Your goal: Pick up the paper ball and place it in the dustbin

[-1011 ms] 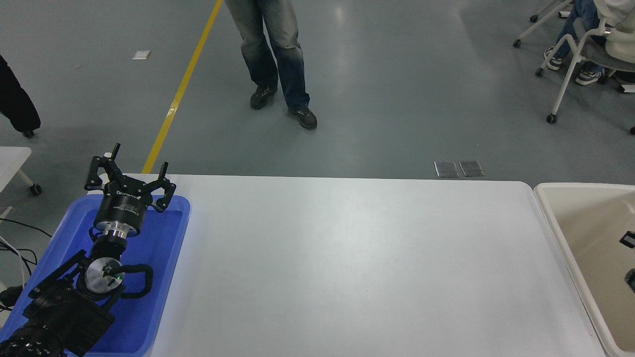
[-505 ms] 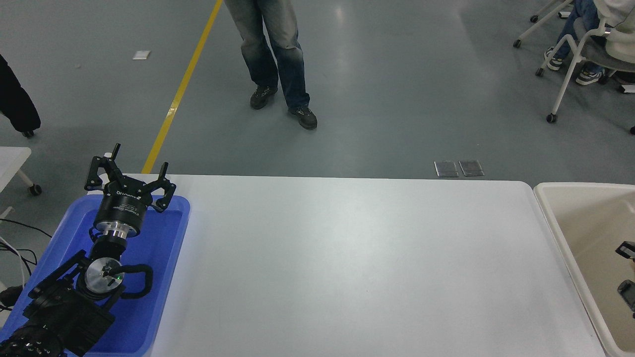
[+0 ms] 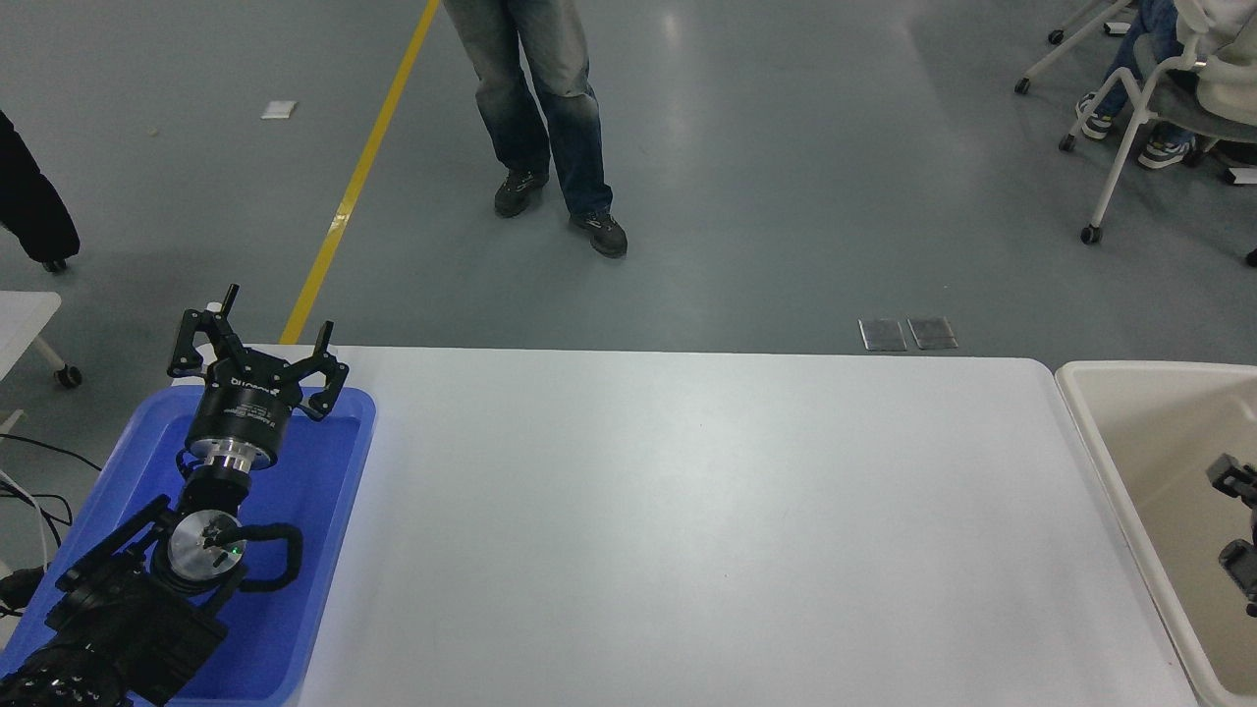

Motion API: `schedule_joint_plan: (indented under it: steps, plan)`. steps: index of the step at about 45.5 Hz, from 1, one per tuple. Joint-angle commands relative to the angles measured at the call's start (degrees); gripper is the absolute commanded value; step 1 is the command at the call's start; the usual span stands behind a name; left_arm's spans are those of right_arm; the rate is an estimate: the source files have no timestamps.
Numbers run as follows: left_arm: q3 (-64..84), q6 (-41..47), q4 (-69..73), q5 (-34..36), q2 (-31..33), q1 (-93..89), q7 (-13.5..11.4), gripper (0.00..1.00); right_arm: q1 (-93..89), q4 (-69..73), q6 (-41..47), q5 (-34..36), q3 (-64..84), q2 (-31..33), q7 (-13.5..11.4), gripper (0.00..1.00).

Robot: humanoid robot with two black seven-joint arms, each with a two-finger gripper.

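While my left hand [image 3: 257, 346] sits parked over the blue tray [image 3: 339, 491] at the near left, its fingers spread and nothing between them, my right hand [image 3: 1239, 525] shows only as two dark tips at the right edge, over the inside of the dustbin [image 3: 1100, 442]. A second ago just a sliver of those tips peeked in lower and closer to the edge; now they reach further into view over the bin and stand apart with a gap between them, so I read that hand as open and empty. I see no paper ball anywhere: not on the white table [image 3: 707, 530], not in the blue tray, not in the part of the dustbin that shows, whose beige walls look bare. My judgement is that the ball has either dropped into the hidden part of the bin or lies outside the view, and I cannot tell which. Of the tray, my left arm covers much, and the rest shows only blue plastic. Farther off, beyond the table, a person's legs [image 3: 540, 108] stand on the grey floor, and someone sits on a wheeled chair [image 3: 1129, 128] at the far right.
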State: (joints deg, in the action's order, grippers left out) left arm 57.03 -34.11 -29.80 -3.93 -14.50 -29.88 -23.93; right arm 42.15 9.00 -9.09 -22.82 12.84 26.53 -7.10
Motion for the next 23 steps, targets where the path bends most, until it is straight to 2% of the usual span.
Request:
schedule_joint_plan:
  steps: [1,3,8,19,23]
  plan:
    - [-0.1,0.0,0.0,0.1,0.0,0.0,-0.1,1.0,6.7,7.8,-0.1,0.0,-23.8,0.7,0.2,1.0]
    - [0.0,0.0,0.0,0.0,0.0,0.0,0.0,1.0,7.3,10.7,-0.1,-0.1,-32.1,0.7,0.2,1.0]
    - [-0.1,0.0,0.0,0.0,0.0,0.0,-0.1,1.0,7.6,16.4,0.2,-0.4,-41.3,0.6,0.5,1.0]
    - [0.0,0.0,0.0,0.0,0.0,0.0,0.0,1.0,4.8,24.9,0.3,-0.5,-58.0,0.4,5.0,1.0]
    - [-0.1,0.0,0.0,0.1,0.0,0.0,-0.1,1.0,2.1,27.4,0.4,-0.5,-66.2,-0.7,7.7,1.0]
